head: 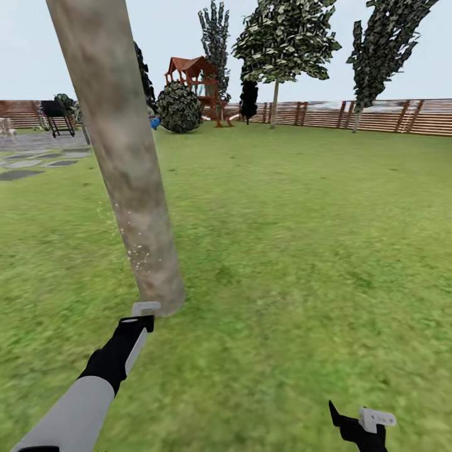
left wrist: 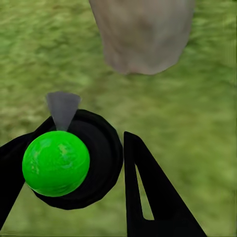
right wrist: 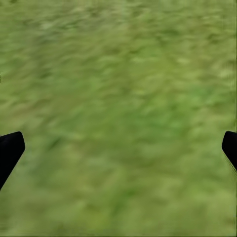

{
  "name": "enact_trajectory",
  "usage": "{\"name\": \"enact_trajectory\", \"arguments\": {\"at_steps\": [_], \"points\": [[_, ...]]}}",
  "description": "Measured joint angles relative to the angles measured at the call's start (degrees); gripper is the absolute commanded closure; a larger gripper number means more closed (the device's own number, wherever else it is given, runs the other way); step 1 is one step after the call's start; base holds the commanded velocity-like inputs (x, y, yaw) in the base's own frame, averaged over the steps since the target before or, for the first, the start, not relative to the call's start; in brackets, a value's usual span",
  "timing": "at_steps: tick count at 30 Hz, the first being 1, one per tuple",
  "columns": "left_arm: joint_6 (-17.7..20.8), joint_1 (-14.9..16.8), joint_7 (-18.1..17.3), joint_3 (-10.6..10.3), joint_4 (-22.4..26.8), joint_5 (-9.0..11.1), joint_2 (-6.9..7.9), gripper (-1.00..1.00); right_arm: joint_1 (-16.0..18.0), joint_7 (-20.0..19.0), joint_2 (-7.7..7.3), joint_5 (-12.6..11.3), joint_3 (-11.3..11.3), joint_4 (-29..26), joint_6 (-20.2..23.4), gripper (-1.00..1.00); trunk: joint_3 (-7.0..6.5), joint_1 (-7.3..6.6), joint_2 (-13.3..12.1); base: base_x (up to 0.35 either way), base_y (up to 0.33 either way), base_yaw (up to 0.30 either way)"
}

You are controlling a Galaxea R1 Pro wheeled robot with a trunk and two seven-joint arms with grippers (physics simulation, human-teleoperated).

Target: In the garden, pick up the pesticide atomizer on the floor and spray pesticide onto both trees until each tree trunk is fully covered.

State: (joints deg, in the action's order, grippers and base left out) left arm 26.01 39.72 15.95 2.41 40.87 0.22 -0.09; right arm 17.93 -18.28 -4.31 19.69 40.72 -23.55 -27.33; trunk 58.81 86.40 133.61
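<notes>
One trunk (head: 122, 157) fills the near scene in the head view, rising just ahead of the left gripper (head: 143, 314), whose tip sits close to the trunk's base. A faint scatter of pale specks shows on the bark above the gripper, which I take for spray landing. The right gripper (head: 363, 422) hangs low and well to the side over grass (head: 301, 251), carrying nothing. A second pale-trunked tree (head: 275, 94) stands far ahead by the fence (head: 376, 116).

In the left wrist view the gripper (left wrist: 74, 168) is pinched on the atomizer (left wrist: 56, 163), its green end facing the camera, with a grey cone of mist leaving toward the trunk (left wrist: 143, 34) straight ahead. The risk here is coverage: the nozzle points at the trunk's foot, so the upper bark could stay dry unless the arm lifts and sweeps. The gripper is also near enough that a forward push could knock the bottle against the bark and twist it in the hold.

In the right wrist view the gripper (right wrist: 118, 148) is spread wide, fingertips (right wrist: 10, 148) at the edges, with blurred grass beyond. Idle as it is, it could brush the lawn if the base turns toward the far tree.
</notes>
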Motion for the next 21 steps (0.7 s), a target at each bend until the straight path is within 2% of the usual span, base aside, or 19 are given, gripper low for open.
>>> {"name": "enact_trajectory", "arguments": {"at_steps": [12,21], "points": [[0.00,0.00,0.02,0.05,0.00,-0.05,0.00,1.00,0.00,0.00,0.00,0.03,-0.01,0.00,0.00,-1.00,0.00,0.00,0.00,0.140,-0.276,0.277],[0.00,-0.02,0.02,-0.03,0.00,0.00,0.00,1.00,0.00,0.00,0.00,0.00,0.01,0.00,0.00,-1.00,0.00,0.00,0.00,0.120,-0.276,0.032]]}}
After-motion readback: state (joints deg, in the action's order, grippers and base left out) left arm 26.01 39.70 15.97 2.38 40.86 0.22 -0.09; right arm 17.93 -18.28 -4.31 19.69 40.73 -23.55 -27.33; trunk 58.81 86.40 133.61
